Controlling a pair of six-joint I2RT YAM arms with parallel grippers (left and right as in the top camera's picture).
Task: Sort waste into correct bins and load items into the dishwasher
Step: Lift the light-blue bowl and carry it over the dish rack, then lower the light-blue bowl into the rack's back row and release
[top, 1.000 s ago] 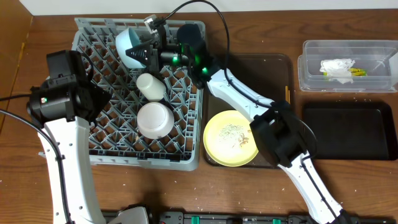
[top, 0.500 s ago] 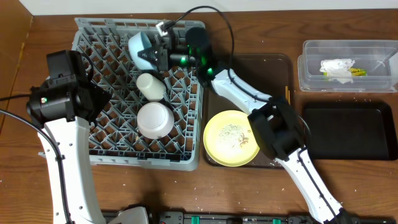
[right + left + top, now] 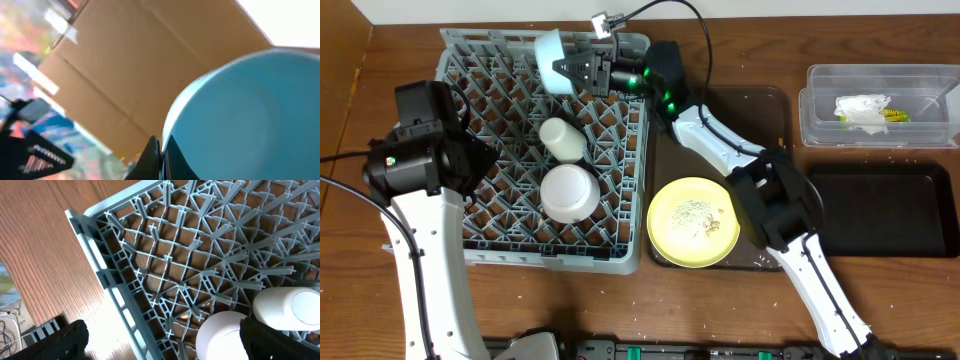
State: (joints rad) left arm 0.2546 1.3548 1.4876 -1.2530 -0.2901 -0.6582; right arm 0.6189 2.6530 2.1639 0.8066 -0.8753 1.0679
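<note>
Right jaws: closed on the rim of the light blue bowl. In the right wrist view one dark finger lies against the bowl's edge, and the bowl fills the right half of that frame. You see the bowl tipped on edge at the upper centre of the overhead frame, over the top edge of the grey dish rack. You cannot tell whether it touches the rack.

Left jaws: spread wide, nothing between them. The two dark fingers sit at the lower corners of the left wrist view, above a corner of the rack.

Inside the rack:
- small white cup, lying on its side, centre
- white bowl, upside down, just below the cup; the two are close, contact unclear

Right of the rack: a dark brown serving tray on the wooden surface. The round yellow plate rests on its lower part, with beige crumbs on the plate.

Upper right of the frame: clear tub with the crumpled wrapper inside. The black tray lies just below the tub.
</note>
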